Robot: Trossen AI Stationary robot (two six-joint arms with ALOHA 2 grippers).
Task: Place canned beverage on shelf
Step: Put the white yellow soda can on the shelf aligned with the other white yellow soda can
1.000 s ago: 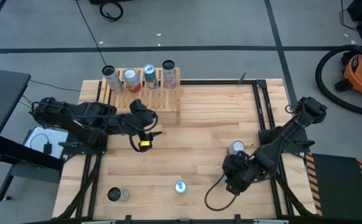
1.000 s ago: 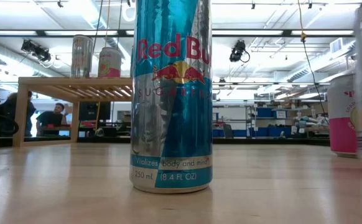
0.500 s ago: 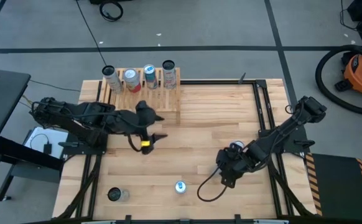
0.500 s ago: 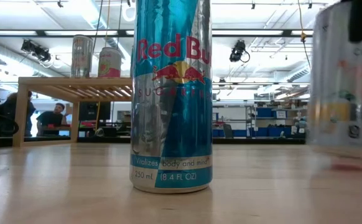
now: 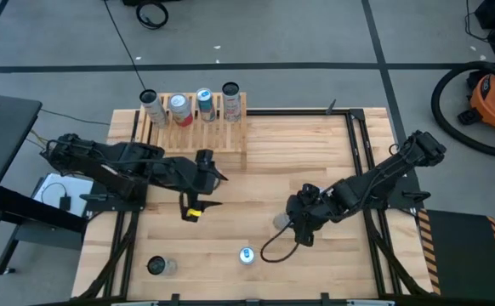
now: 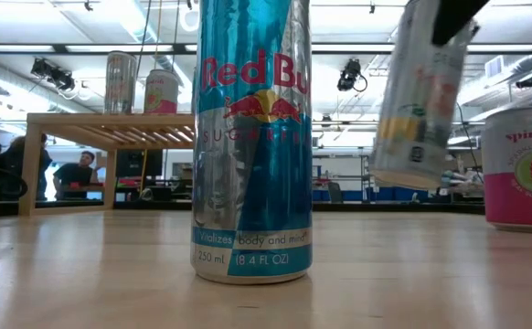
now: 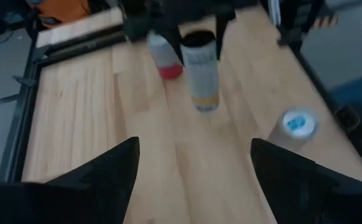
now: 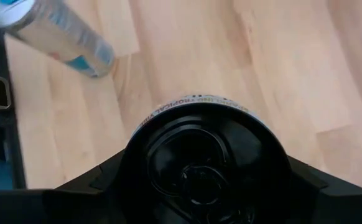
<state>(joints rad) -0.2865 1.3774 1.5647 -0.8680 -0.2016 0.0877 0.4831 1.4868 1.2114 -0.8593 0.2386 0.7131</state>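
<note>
- Hanging clear of the tabletop (image 5: 264, 161), a pale can (image 6: 421, 96) is clamped in the right gripper (image 5: 292, 219), tilted off vertical in the low view, with the gripper's dark fingers at its top end.
- From above, that can (image 5: 281, 222) shows just beside the gripper's tip, near the table's middle front, well apart from the shelf (image 5: 198, 127).
- The shelf stands at the table's far left edge, with four cans (image 5: 179, 109) upright in a row along its back.
- A blue Red Bull can (image 5: 246, 255) stands upright near the front edge, close to the held can.
- A pink-labelled can (image 6: 520, 169) stands on the table beyond.
- The left gripper (image 5: 207, 178) hovers in front of the shelf, its fingers (image 7: 100, 177) spread apart and holding nothing.
</note>
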